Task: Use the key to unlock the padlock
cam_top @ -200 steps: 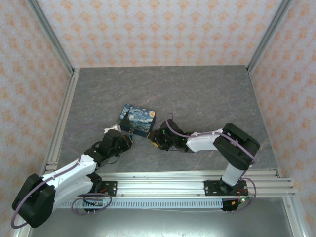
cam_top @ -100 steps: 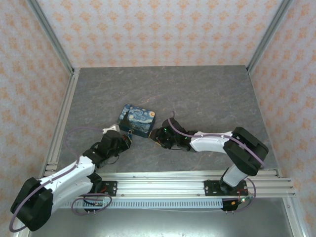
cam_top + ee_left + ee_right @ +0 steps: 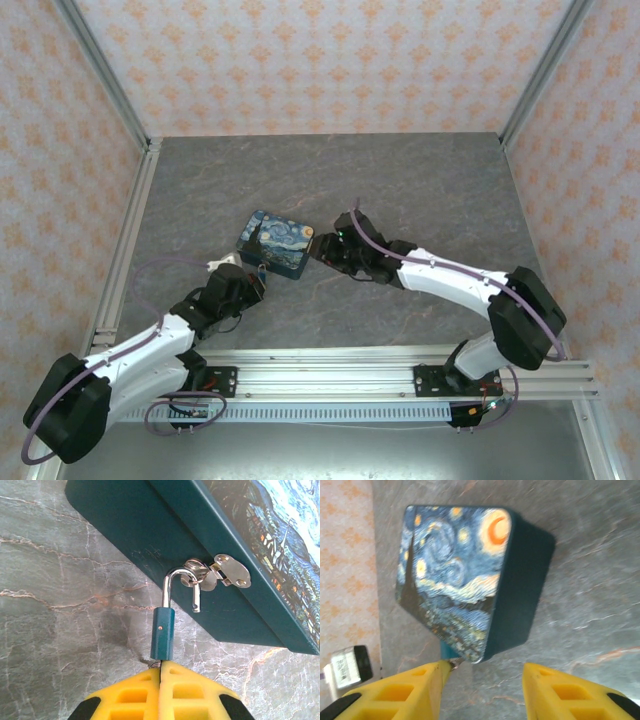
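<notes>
The padlock (image 3: 163,632) hangs from the hasp (image 3: 227,572) on the near side of the painted box (image 3: 150,520), left of centre on the table (image 3: 50,605). The left gripper (image 3: 160,671) is clenched just under the lock's body, apparently on the key (image 3: 154,665), of which a sliver of metal shows. The right gripper (image 3: 487,666) stands released at the box's right end, grasping nothing. The shackle's short leg looks free of the body, so the turn seems made. A good finish would hold the key square, brace the box from the right, and unhook gently. No brand is readable; a white tag (image 3: 345,666) carries print too blurred to read.
</notes>
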Motion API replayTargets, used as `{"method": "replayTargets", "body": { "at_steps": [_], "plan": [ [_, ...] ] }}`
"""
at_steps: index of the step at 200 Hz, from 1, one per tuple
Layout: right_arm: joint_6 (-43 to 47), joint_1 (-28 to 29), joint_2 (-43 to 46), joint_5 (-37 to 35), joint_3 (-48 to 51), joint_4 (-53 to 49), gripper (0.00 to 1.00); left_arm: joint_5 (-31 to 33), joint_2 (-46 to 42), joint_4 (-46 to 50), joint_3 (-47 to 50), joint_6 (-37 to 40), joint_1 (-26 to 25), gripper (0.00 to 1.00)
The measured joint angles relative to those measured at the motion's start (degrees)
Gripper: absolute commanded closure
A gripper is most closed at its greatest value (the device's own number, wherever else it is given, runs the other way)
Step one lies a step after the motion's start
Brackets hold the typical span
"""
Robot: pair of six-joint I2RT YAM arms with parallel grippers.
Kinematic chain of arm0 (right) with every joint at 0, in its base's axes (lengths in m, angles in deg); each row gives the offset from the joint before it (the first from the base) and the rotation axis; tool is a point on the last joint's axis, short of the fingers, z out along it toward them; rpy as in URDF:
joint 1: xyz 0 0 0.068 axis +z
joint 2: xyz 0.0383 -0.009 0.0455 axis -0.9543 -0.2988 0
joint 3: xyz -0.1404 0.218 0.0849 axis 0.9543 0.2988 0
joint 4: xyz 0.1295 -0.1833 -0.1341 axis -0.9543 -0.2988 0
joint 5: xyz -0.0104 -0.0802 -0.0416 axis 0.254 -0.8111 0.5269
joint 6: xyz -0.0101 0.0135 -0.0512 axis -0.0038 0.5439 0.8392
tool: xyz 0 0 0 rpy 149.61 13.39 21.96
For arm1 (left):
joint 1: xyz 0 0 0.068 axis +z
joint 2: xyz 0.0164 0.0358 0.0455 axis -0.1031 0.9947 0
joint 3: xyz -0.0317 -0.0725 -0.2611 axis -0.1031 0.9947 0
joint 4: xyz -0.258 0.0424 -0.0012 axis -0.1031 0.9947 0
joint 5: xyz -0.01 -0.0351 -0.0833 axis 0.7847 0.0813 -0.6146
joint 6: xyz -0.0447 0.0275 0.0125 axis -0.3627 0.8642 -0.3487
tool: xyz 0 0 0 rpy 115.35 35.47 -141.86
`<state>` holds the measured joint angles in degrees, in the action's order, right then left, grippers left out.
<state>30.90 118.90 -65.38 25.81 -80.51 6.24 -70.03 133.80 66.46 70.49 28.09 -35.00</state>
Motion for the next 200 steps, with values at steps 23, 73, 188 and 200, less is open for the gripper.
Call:
{"method": "replayTargets", "body": {
  "at_steps": [23,73,188,200],
  "plan": [
    [1.7,-1.6,0.0,0.0,-1.2,-2.9,0.53,0.8,0.0,0.2,0.0,-0.3,0.0,1.00],
    [4.3,-3.5,-0.9,0.2,-5.0,-4.1,0.52,2.4,0.6,0.8,-0.8,-2.5,0.0,1.00],
    [6.4,-7.1,-2.9,2.3,-5.6,-5.0,0.51,9.9,-1.0,5.9,-3.3,-3.5,1.0,1.00],
    [6.4,-7.1,-2.9,2.7,-5.6,-5.0,0.51,10.3,-0.8,6.1,-3.3,-3.4,1.1,1.00]
  ]
}}
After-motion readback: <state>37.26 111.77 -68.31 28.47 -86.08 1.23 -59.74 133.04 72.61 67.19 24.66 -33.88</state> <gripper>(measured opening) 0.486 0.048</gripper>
